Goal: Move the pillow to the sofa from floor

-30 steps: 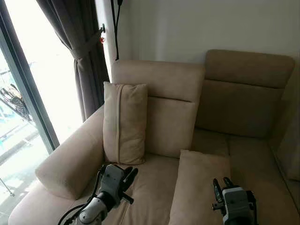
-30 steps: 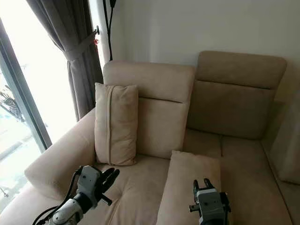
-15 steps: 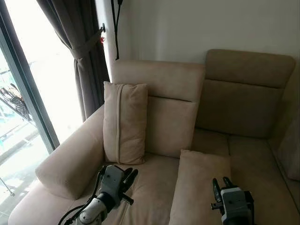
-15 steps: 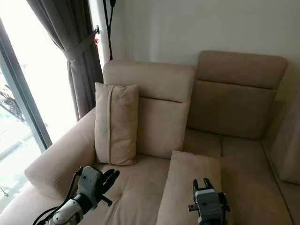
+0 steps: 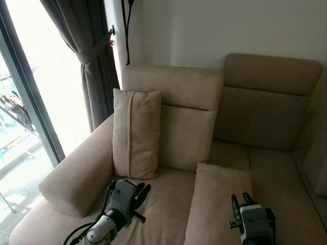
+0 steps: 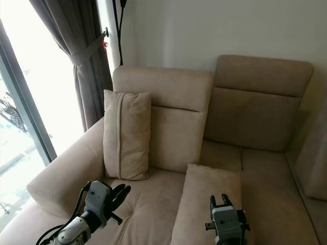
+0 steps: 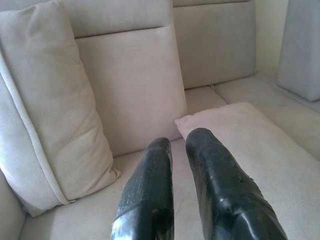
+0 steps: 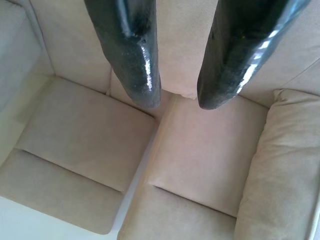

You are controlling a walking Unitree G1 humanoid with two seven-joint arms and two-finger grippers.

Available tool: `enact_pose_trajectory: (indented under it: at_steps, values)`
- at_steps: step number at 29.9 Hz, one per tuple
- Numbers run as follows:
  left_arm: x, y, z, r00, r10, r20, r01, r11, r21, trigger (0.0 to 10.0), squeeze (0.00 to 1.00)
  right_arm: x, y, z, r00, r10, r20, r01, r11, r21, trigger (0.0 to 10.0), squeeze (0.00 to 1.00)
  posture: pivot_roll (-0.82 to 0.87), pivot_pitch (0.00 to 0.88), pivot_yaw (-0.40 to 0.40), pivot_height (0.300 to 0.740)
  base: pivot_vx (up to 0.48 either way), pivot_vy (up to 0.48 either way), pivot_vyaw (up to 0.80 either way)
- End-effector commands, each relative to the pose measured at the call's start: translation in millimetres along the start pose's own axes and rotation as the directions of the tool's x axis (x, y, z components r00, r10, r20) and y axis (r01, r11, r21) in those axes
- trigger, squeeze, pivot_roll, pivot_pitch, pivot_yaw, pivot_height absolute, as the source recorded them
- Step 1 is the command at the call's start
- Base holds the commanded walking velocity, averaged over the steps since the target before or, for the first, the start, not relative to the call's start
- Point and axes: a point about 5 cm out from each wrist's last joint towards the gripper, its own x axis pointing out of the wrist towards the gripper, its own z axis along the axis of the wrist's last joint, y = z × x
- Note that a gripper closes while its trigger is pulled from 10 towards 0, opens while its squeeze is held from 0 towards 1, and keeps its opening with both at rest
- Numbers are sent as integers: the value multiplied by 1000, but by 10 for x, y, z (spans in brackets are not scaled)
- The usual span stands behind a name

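On sofa (image 5: 173,199) seat, pillow (image 5: 219,199) lay flat, rt of centre, just ahead of right gripper (image 5: 239,202); its fingers (image 8: 135,55) stood apart w/ narrow gap, empty. Left gripper (image 5: 139,192) hovered over seat near armrest (image 5: 76,178), fingers (image 7: 150,185) nearly together, holding nothing. 2nd cushion (image 5: 136,133) stood upright against backrest (image 5: 176,117), well apart from pillow. Behind: dark curtain (image 5: 94,61) tied back, bright window (image 5: 36,92), cable (image 5: 125,28) on pale wall (image 5: 214,28).
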Motion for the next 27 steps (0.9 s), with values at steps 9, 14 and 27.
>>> enact_pose_trajectory:
  at_steps: [9,14,27]
  values:
    - [2,3,-27,1000,-9,-15,9,1000,4,10000,0,2,41,-15,1000,0,2,0,1000,7,10000,0,91,0,32,740,0,0,0]
    - [8,-1,-26,1000,-12,-14,12,1000,4,10000,0,5,40,-14,1000,-4,5,4,1000,7,10000,0,90,0,33,740,0,0,0]
    - [23,-11,-9,1000,-25,-8,25,1000,5,10000,0,22,44,-4,1000,-8,13,8,1000,8,10000,0,90,0,37,740,-163,0,0]
